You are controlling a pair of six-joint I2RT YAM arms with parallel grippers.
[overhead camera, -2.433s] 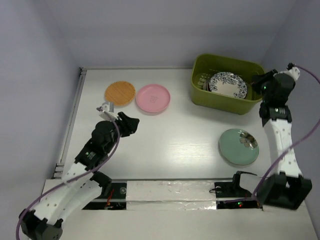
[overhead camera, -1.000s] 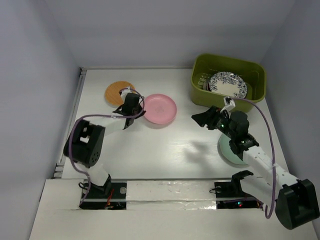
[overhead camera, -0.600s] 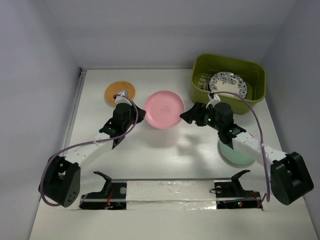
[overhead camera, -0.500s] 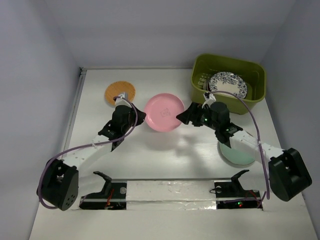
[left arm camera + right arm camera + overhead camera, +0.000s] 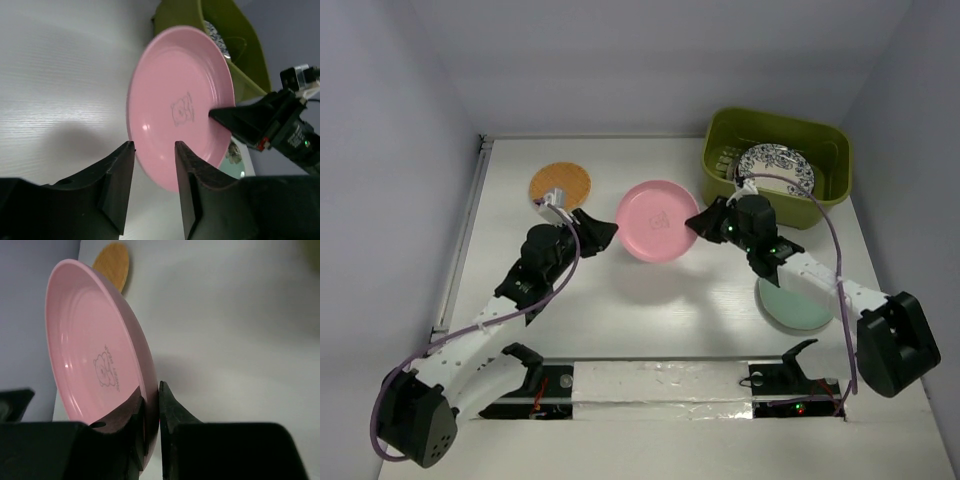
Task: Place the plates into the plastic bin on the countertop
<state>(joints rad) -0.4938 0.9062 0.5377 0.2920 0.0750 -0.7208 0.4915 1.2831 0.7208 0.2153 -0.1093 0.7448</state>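
A pink plate point(image 5: 655, 222) hangs tilted above the countertop point(image 5: 650, 300), between my two arms. My right gripper point(image 5: 705, 222) is shut on its right rim; in the right wrist view the fingers pinch the rim of the pink plate point(image 5: 95, 350) at my gripper point(image 5: 151, 395). My left gripper point(image 5: 597, 233) is open just left of the plate, with the pink plate point(image 5: 180, 105) beyond its fingertips point(image 5: 120, 165). The olive plastic bin point(image 5: 825, 135) holds a patterned plate point(image 5: 778, 168). On the counter lie a wood-tan plate point(image 5: 560, 185) and a mint green plate point(image 5: 790, 305).
A metal rail point(image 5: 470, 225) runs along the counter's left edge. Walls close in behind and at both sides. My right arm's forearm point(image 5: 810, 275) crosses over the mint plate. The bin point(image 5: 235, 45) shows behind the pink plate in the left wrist view.
My right gripper has shut on the pink plate's rim. My left gripper has opened and let go of the plate, pulling back a little to the left.
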